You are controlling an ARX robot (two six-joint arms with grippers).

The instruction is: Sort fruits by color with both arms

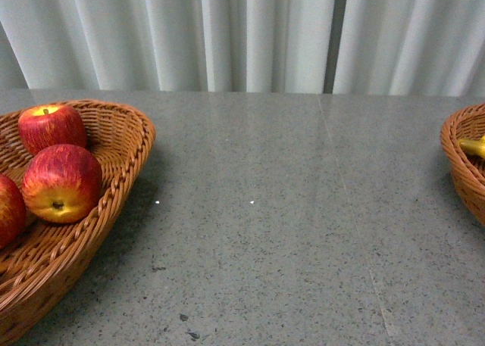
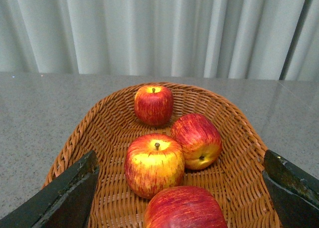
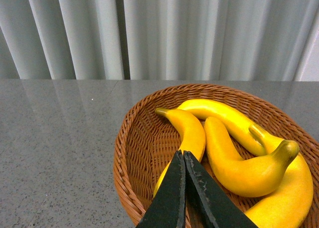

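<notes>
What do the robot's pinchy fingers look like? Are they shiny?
Not shiny. The left gripper has two flat, dull black fingers with slanted edges and pale scuffed rims. The right gripper has the same matte black fingers, tapering to narrow wedge tips, speckled with tiny light marks. No cables, labels or arm segments show in any view.
</notes>
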